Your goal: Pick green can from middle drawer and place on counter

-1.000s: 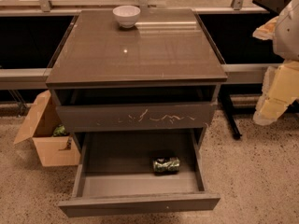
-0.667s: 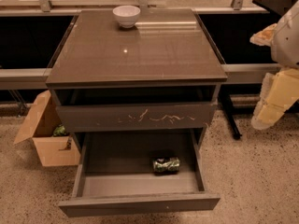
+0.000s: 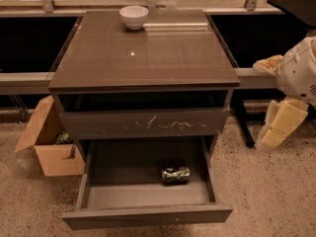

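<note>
Glossy, smooth, reflective counter (image 3: 148,53); matt dark grey open drawer (image 3: 148,216); scuffed drawer front (image 3: 148,124) above it; metal can (image 3: 176,174), silvery ends; shiny white bowl (image 3: 134,17); cardboard box (image 3: 49,154); rough speckled floor (image 3: 266,191); matt pale gripper (image 3: 276,127) at right, beside the cabinet
</note>
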Robot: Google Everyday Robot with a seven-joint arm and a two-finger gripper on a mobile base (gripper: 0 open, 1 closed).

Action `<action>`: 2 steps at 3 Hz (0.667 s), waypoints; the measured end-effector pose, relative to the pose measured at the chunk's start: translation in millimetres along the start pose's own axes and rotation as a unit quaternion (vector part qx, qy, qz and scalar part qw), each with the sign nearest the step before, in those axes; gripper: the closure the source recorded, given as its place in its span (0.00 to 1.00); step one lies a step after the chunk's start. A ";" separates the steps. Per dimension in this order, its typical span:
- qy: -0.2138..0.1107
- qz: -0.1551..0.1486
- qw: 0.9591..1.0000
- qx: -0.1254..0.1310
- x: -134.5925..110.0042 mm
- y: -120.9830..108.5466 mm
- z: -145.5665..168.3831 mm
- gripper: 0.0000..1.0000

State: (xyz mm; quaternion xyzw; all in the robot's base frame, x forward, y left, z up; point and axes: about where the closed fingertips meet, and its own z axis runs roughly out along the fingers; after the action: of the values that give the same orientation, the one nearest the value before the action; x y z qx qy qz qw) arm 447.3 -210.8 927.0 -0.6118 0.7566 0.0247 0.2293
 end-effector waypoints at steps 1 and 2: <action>-0.026 0.004 0.999 -0.020 3.9 3.4 21.3 0.00; -0.027 0.004 0.999 -0.021 3.6 3.5 22.0 0.00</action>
State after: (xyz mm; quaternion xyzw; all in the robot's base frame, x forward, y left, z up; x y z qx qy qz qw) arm 450.4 -206.2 905.1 -0.6128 0.7517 0.0581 0.2367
